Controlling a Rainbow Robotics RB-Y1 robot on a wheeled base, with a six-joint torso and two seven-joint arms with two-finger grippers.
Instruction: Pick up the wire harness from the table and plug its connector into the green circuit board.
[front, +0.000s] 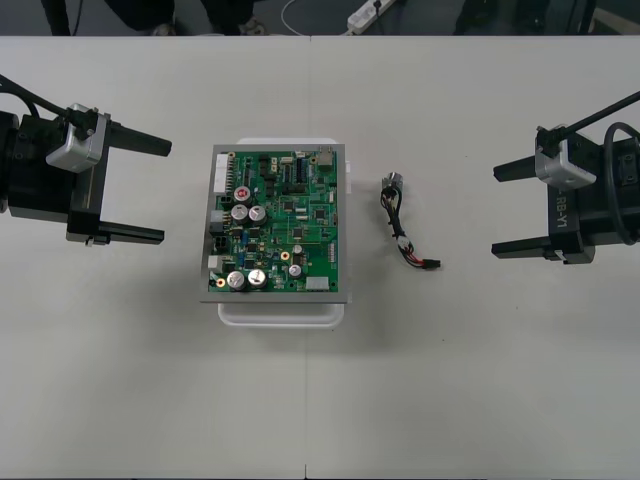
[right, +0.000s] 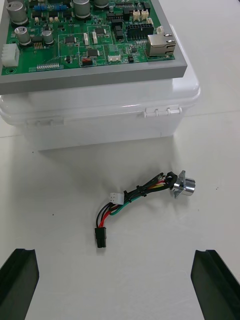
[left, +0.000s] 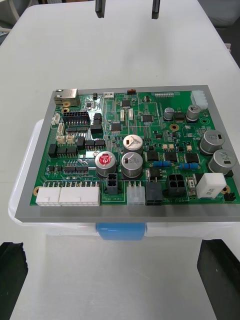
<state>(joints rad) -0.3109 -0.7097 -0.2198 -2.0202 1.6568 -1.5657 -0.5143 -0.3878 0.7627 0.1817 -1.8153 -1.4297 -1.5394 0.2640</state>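
I'm favouring the right gripper (front: 496, 211) for pickup, spread with the harness (right: 141, 192) lying just ahead; left gripper (front: 163, 192), spread, is facing the board (front: 280, 225).

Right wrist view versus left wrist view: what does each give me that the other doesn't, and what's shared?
Right wrist: the wire harness loose on the table before the open right gripper, plug nearest it. Left wrist: the whole top face of the green circuit board, a blue latch on the white base, the open left gripper. Shared: the board on that base.
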